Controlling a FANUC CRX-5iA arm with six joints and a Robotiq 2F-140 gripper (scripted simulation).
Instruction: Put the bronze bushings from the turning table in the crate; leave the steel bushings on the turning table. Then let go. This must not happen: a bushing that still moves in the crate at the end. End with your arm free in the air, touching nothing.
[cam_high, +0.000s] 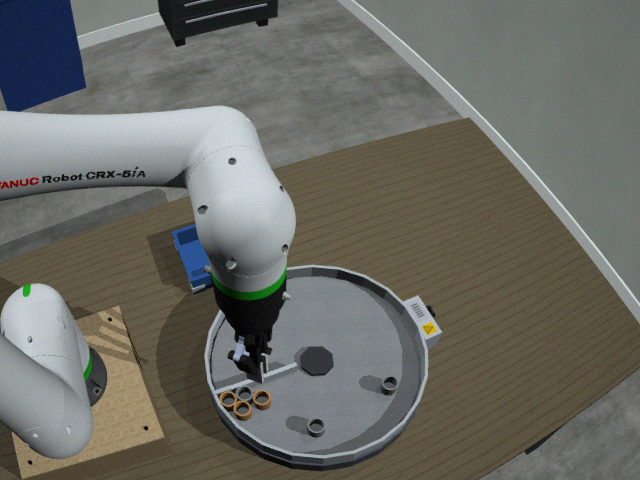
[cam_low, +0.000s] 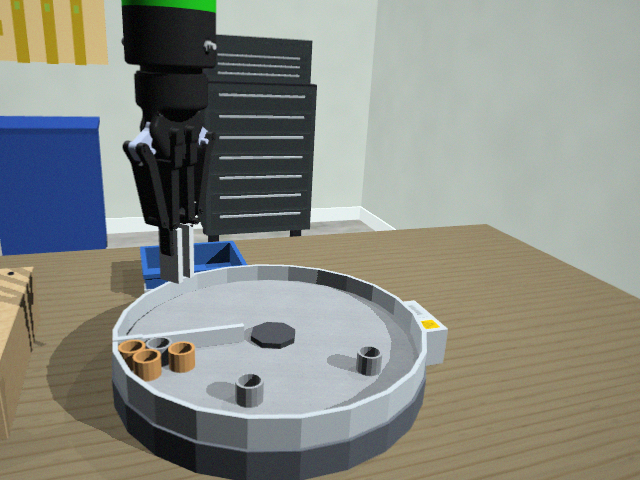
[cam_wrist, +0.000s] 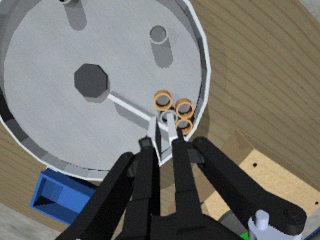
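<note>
Three bronze bushings (cam_high: 227, 398) (cam_high: 242, 410) (cam_high: 262, 398) (cam_low: 130, 348) (cam_low: 147, 364) (cam_low: 181, 356) (cam_wrist: 163, 100) (cam_wrist: 184, 108) cluster against the white bar (cam_high: 281, 369) (cam_low: 206, 333) near the left rim of the turning table (cam_high: 361, 279) (cam_low: 268, 413) (cam_wrist: 200, 47). One steel bushing (cam_high: 246, 391) (cam_low: 158, 344) sits among them. Two other steel bushings (cam_high: 389, 384) (cam_high: 315, 426) (cam_low: 369, 360) (cam_low: 249, 389) (cam_wrist: 158, 34) stand apart on the disc. My gripper (cam_high: 257, 376) (cam_low: 178, 273) (cam_wrist: 163, 124) is partly open and empty, hanging above the bar just behind the cluster. The blue crate (cam_high: 188, 253) (cam_low: 227, 255) (cam_wrist: 60, 194) stands behind the table.
A dark hub (cam_high: 315, 360) (cam_low: 272, 334) (cam_wrist: 91, 80) sits at the disc's centre. A white control box (cam_high: 426, 322) (cam_low: 431, 333) sticks out from the right rim. The robot's base stands on a wooden plate (cam_high: 118, 413) at the left. A black drawer cabinet (cam_low: 258, 155) stands beyond the bench.
</note>
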